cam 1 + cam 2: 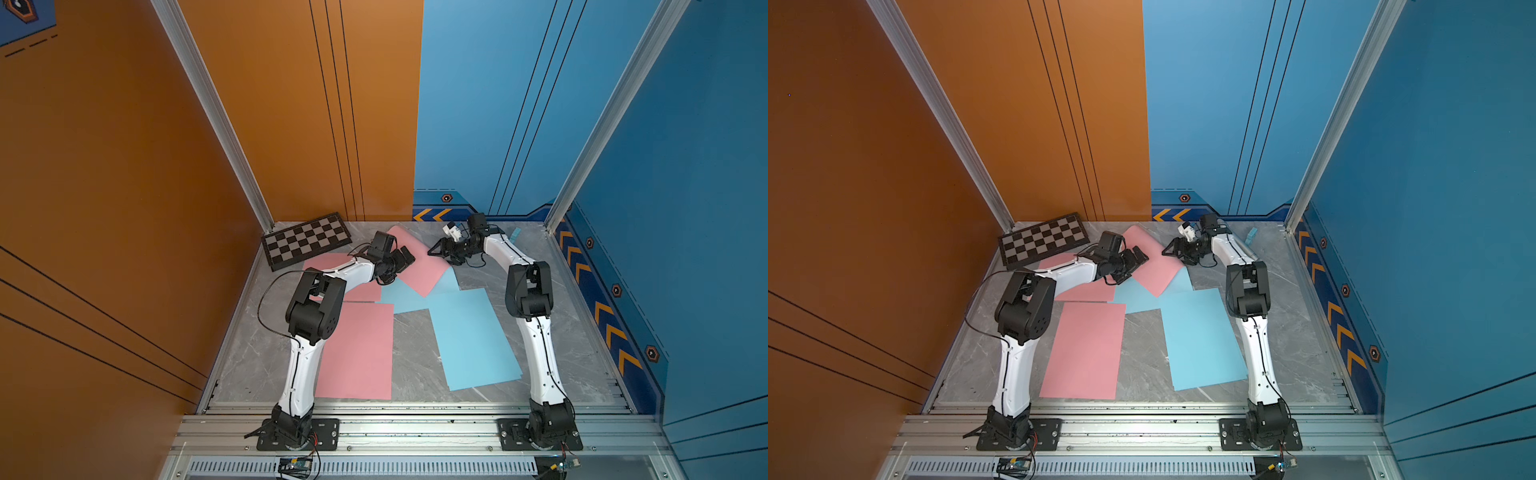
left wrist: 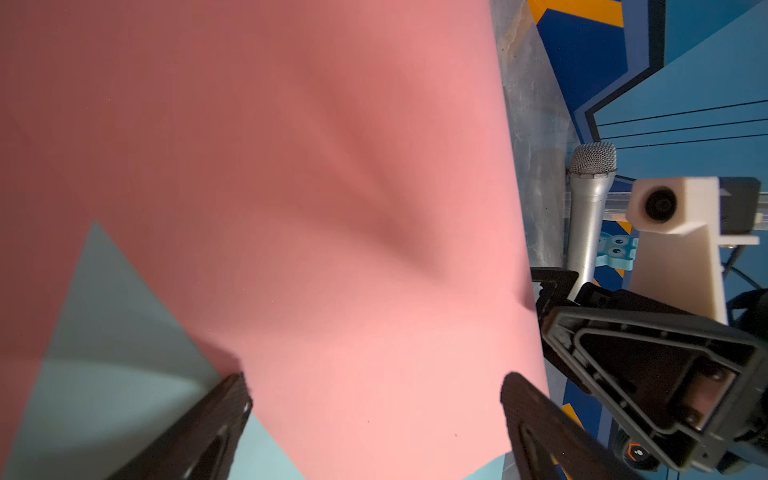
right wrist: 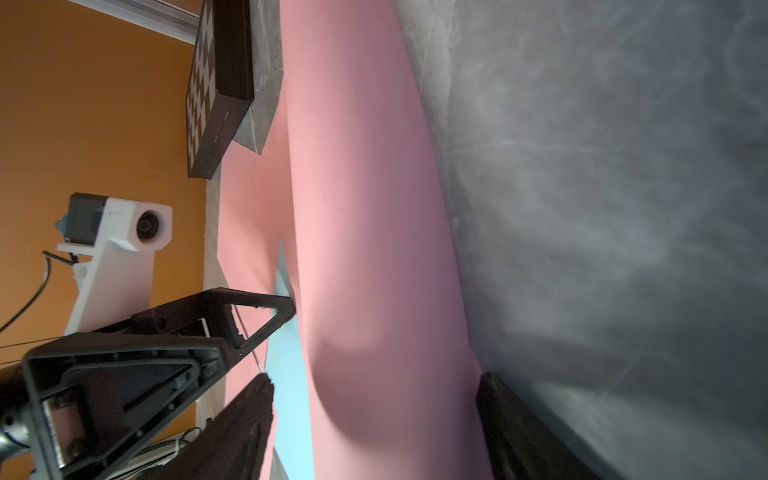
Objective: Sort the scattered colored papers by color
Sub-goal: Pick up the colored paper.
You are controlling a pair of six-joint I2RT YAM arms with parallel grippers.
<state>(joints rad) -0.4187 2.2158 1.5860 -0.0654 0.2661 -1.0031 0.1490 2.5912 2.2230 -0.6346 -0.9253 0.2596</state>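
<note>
Matt pink paper sheet [image 1: 419, 262], matt light-blue paper sheet [image 1: 473, 336], grey marbled worktop [image 1: 415, 353] with faint sheen, right claw [image 3: 376, 378] in black plastic with finely ribbed pads [image 3: 249, 415], brushed aluminium rail [image 1: 415, 428].

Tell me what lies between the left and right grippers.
Only the angled pink sheet, bowed upward in the wrist views; both top views show it spanning left gripper to right gripper.
</note>
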